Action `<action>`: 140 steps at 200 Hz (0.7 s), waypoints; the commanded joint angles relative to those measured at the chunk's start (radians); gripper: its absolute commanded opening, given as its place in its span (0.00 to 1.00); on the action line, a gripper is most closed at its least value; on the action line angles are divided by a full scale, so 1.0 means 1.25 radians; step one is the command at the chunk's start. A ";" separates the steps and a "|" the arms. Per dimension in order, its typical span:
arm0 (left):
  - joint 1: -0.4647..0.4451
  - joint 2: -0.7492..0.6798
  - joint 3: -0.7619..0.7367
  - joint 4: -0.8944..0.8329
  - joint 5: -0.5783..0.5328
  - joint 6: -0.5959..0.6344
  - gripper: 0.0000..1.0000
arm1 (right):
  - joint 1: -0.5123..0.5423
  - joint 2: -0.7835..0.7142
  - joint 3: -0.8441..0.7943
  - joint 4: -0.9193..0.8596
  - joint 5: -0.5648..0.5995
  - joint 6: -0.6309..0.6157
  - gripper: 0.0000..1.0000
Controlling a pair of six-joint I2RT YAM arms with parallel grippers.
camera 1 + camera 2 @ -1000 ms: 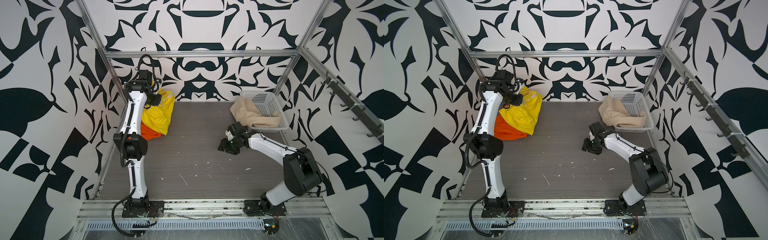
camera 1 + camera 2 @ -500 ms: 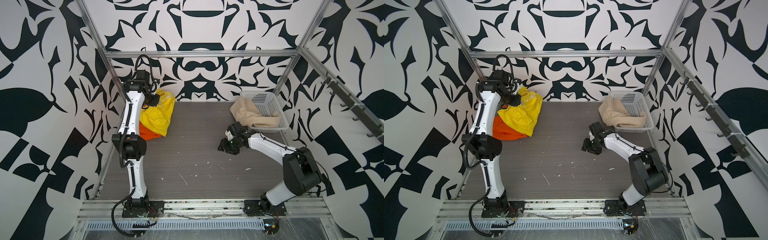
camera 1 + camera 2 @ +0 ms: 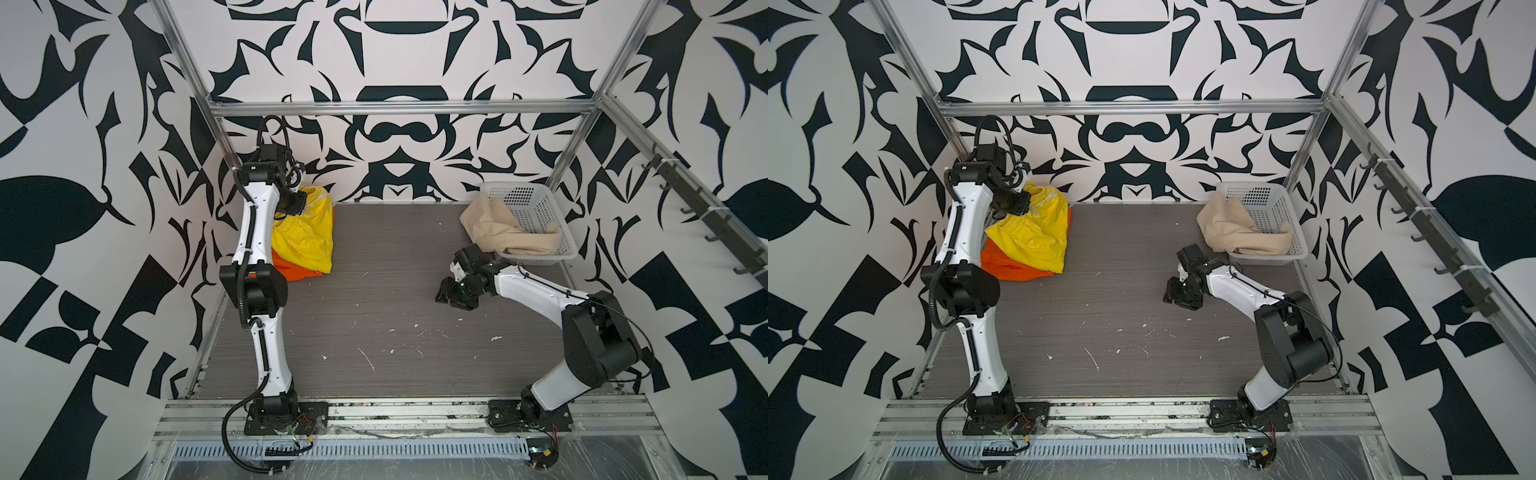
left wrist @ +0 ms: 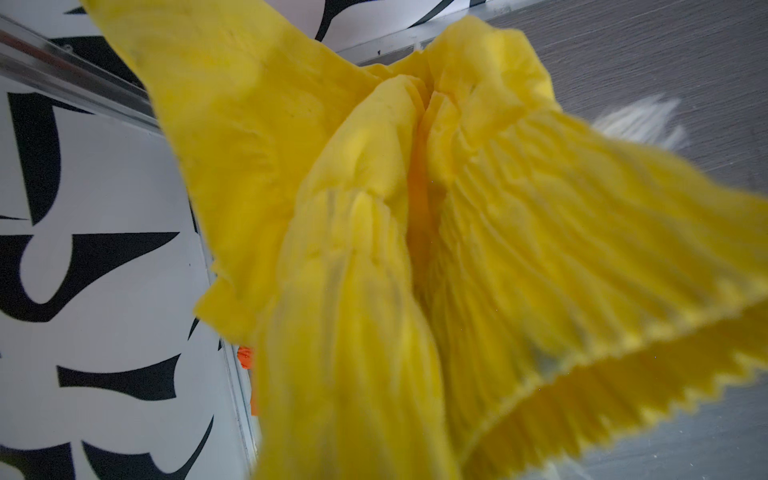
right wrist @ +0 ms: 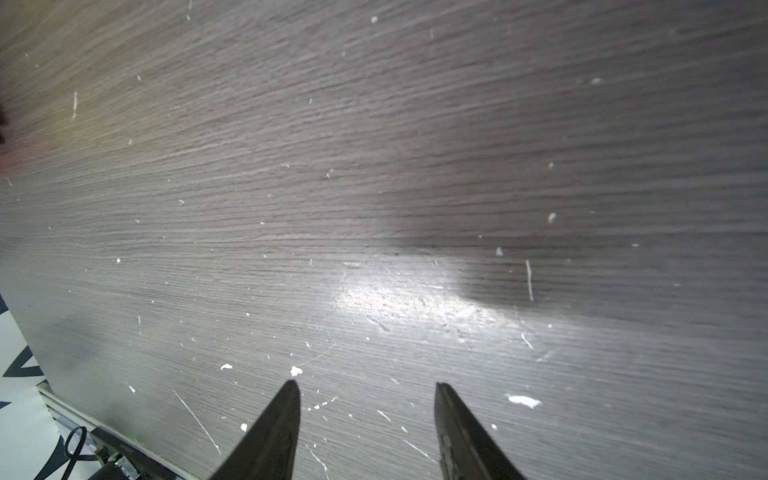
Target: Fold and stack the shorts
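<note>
Left jaws pinch the bright yellow cloth shorts point(image 3: 307, 237); right jaws hang spread over the grey wood-grain table point(image 3: 374, 324).

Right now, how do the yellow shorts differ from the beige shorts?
The yellow shorts hang gripped by the left end effector, back left; the beige shorts lie ungripped, back right. The yellow shorts drape over the orange shorts; the beige shorts spill over the rim of a white basket. The yellow shorts are folded; the beige shorts are crumpled, unfolded.
</note>
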 commanded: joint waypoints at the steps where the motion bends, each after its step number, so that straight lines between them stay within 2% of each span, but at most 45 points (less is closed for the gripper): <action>1: 0.021 0.024 -0.015 0.008 0.017 0.012 0.00 | -0.004 0.000 0.031 -0.007 -0.005 0.003 0.56; 41: 0.049 0.078 -0.021 0.028 0.022 0.012 0.00 | -0.004 0.009 0.040 -0.009 -0.005 0.002 0.56; 65: 0.065 0.110 -0.026 0.068 -0.001 0.012 0.09 | -0.004 0.016 0.046 -0.010 -0.009 0.002 0.56; 73: 0.071 0.123 -0.025 0.081 -0.014 0.011 0.16 | -0.003 0.018 0.047 -0.011 -0.009 0.001 0.56; 90: 0.080 0.147 -0.017 0.108 -0.076 0.001 0.42 | -0.004 0.019 0.050 -0.011 -0.008 0.002 0.56; 100: 0.080 0.157 -0.009 0.118 -0.127 -0.009 0.54 | -0.004 0.020 0.051 -0.013 -0.008 0.002 0.56; 124: 0.078 0.144 0.011 0.133 -0.242 -0.039 0.69 | -0.003 0.019 0.057 -0.017 -0.003 0.002 0.56; 140: 0.076 0.107 0.012 0.136 -0.296 -0.053 0.73 | -0.004 0.018 0.062 -0.021 -0.002 0.002 0.56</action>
